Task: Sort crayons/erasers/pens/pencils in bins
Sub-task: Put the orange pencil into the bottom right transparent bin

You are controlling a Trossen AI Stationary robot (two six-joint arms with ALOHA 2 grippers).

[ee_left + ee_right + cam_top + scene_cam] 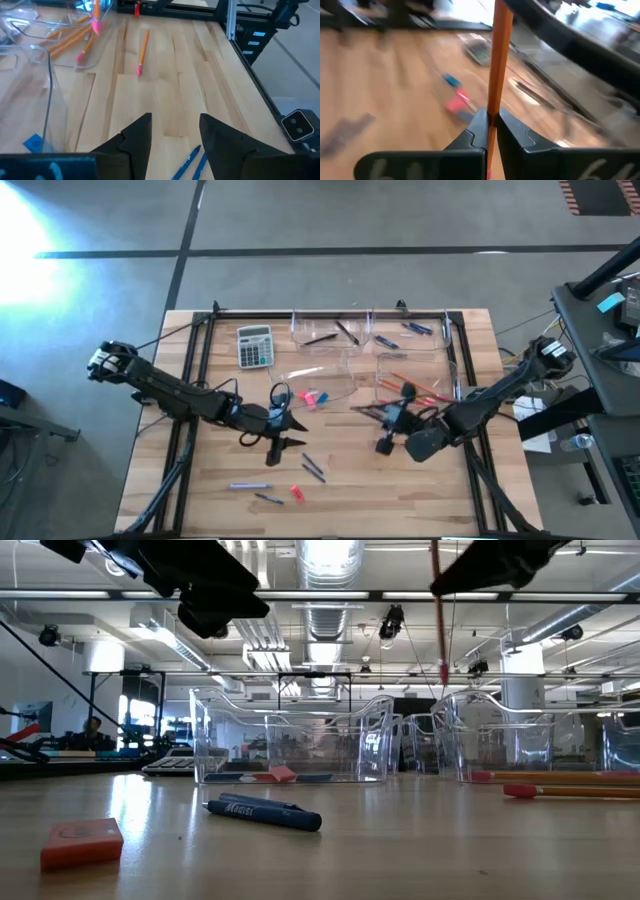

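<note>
Pink eraser [82, 842] and blue pen [262, 813] lie up front. Right gripper [491, 122] clamps a pencil [499, 55] above the open table. Left gripper [175, 131] spread, empty, beside the eraser bin [320, 380].

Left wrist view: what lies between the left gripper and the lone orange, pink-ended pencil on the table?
Only bare wooden tabletop lies between the left gripper and that orange pencil, as the left wrist view shows.
</note>
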